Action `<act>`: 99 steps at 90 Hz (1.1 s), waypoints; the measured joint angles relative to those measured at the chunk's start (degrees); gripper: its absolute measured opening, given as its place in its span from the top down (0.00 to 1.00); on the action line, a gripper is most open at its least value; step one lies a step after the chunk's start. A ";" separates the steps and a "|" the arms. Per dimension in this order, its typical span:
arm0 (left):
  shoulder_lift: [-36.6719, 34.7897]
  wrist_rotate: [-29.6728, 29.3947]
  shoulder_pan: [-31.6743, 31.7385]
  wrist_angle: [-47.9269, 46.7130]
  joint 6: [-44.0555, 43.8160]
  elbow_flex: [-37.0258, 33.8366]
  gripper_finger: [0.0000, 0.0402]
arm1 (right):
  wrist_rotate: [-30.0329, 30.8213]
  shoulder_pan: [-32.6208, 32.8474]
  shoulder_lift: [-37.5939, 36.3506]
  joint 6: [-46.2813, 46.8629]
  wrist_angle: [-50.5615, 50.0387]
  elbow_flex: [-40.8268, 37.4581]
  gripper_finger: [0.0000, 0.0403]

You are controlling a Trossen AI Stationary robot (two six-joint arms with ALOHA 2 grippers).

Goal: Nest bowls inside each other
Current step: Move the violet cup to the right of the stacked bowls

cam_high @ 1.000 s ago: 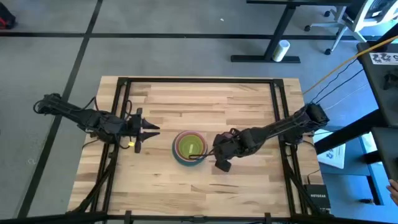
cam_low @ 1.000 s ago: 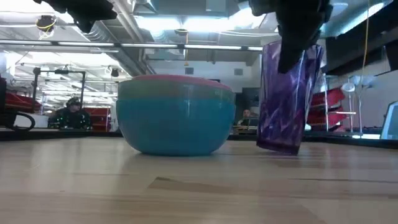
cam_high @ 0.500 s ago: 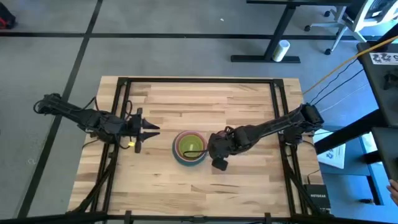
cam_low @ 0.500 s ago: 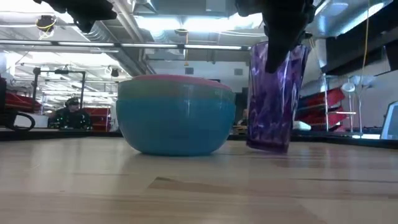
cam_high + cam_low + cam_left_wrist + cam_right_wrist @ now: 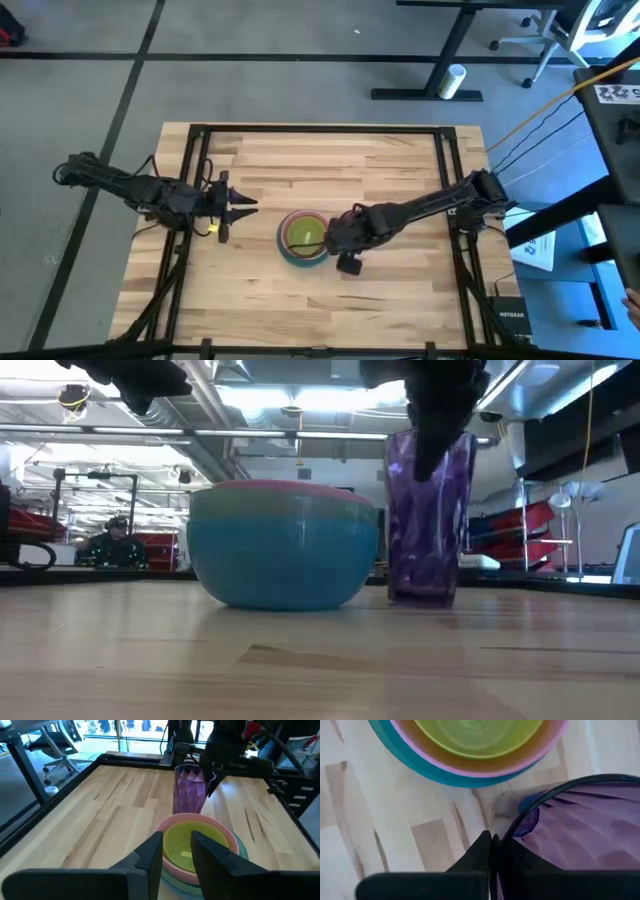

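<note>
A teal bowl [image 5: 285, 550] stands on the table with a pink bowl [image 5: 222, 831] inside it and a lime-green bowl [image 5: 192, 847] inside that. Just right of this stack is a tall, faceted dark purple cup [image 5: 428, 520], upright. My right gripper [image 5: 492, 851] is shut on its rim from above. I cannot tell whether the cup's base touches the table. My left gripper [image 5: 245, 206] hovers open to the left of the stack, pointing at it and holding nothing. My right gripper pinches the purple cup's rim [image 5: 512, 831] on its front side. One finger seems inside the cup and one outside. The fingers come from above, pointing down. The cup hangs upright beneath them, right beside the teal bowl.
A black metal frame [image 5: 320, 130] runs around the wooden table's edges. Bare wood lies behind and in front of the stack. Desks, chairs and people show in the room beyond.
My right gripper has moved toward the table's left edge, closer to the bowl stack, carrying the purple cup. The cup was tilted before and now stands upright next to the teal bowl.
</note>
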 joint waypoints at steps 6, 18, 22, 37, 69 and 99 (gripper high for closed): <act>0.02 0.04 0.00 -0.18 -0.32 0.00 0.79 | 0.32 -0.17 0.04 -0.21 -0.60 0.14 1.00; 0.01 0.11 -0.05 -0.23 -0.26 0.00 0.79 | 0.45 -0.51 -0.48 -0.09 -1.26 0.12 1.00; 0.00 0.11 -0.04 -0.20 -0.17 0.00 0.79 | 0.46 -0.51 -0.51 -0.09 -1.07 0.13 1.00; 0.01 0.11 -0.04 -0.15 -0.12 0.00 0.79 | -0.09 -0.38 -0.53 -0.38 -0.54 0.12 1.00; 0.01 0.11 -0.06 -0.15 -0.36 0.00 0.79 | -2.26 -0.41 -0.57 -2.19 1.71 0.14 0.97; 0.01 0.12 -0.04 -0.20 -0.57 0.00 0.79 | -3.16 -0.36 -0.62 -2.67 2.00 0.12 0.84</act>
